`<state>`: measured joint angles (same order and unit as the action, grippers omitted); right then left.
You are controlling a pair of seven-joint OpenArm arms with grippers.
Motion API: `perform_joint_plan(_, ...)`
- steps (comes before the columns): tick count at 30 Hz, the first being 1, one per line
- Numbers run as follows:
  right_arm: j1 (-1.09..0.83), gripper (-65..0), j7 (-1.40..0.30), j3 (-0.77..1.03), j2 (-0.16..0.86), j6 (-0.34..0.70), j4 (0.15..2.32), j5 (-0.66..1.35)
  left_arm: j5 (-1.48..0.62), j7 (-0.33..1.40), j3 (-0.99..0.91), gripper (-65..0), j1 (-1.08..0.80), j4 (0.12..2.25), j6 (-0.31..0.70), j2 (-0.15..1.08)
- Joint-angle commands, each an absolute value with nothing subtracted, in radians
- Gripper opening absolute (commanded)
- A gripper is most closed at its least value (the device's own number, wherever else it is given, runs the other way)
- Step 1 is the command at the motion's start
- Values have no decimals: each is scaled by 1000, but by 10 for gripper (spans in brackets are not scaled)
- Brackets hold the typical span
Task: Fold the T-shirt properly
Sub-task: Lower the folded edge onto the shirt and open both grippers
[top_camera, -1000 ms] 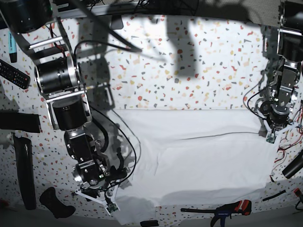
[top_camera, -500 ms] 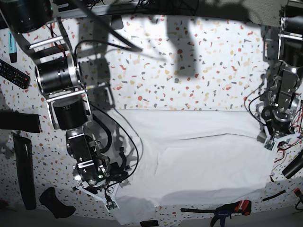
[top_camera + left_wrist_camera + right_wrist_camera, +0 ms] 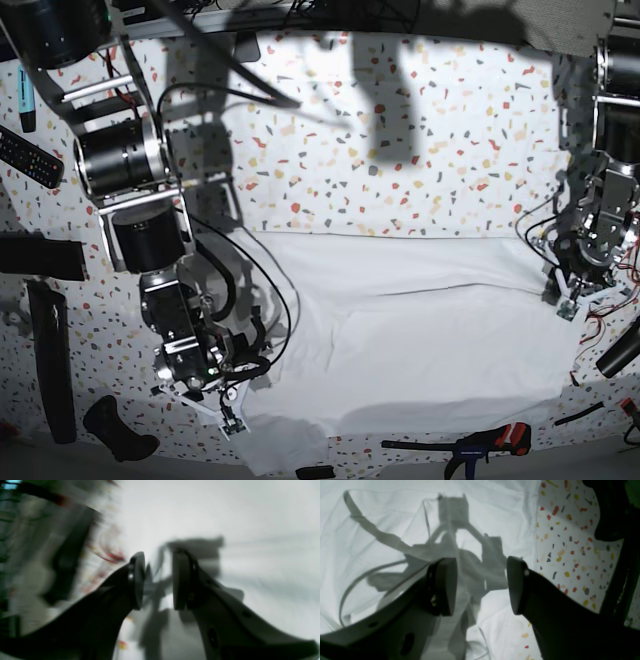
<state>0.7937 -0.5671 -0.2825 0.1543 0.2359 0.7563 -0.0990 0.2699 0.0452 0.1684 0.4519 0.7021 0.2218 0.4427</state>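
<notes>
The white T-shirt [image 3: 410, 340] lies flat on the speckled table [image 3: 400, 160] as a wide folded rectangle, with a loose corner at the front left. It fills the left wrist view [image 3: 225, 517] and the right wrist view [image 3: 382, 530], where it is wrinkled. My left gripper [image 3: 566, 303] hovers at the shirt's right edge; in its blurred view [image 3: 158, 580] it is open with a narrow gap and nothing in it. My right gripper [image 3: 231, 421] is at the shirt's front left edge; in its view [image 3: 481, 587] it is open and empty above the cloth.
A black remote [image 3: 28, 157], a teal marker [image 3: 25, 100] and long black tools [image 3: 52, 365] lie at the left. A black handle [image 3: 118, 430] is at the front left. A red-and-black clamp [image 3: 485, 442] lies along the front edge. Cables hang by the right arm [image 3: 605, 320].
My right gripper has pulled back a little from the front edge along the shirt's left side. My left gripper has shifted slightly at the shirt's right edge. The shirt's back right part has moved slightly toward the front.
</notes>
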Motion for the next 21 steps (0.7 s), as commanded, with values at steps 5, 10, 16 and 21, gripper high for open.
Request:
perform_joint_plan(5, 836, -334, -543, -279, 155, 228, 773, -100, 271, 21, 160, -445, 527, 715, 114, 461)
perform_joint_plan(10, 836, -334, -545, -279, 155, 228, 773, -100, 267, 22, 160, -443, 582, 715, 101, 460)
perform_joint_plan(16, 836, -334, -553, -279, 155, 228, 773, -96, 267, 30, 160, -444, 593, 713, 244, 467)
perform_joint_plan(21, 822, -334, -583, -279, 156, 237, 773, 24, -34, 106, 160, -444, 601, 716, 324, 466)
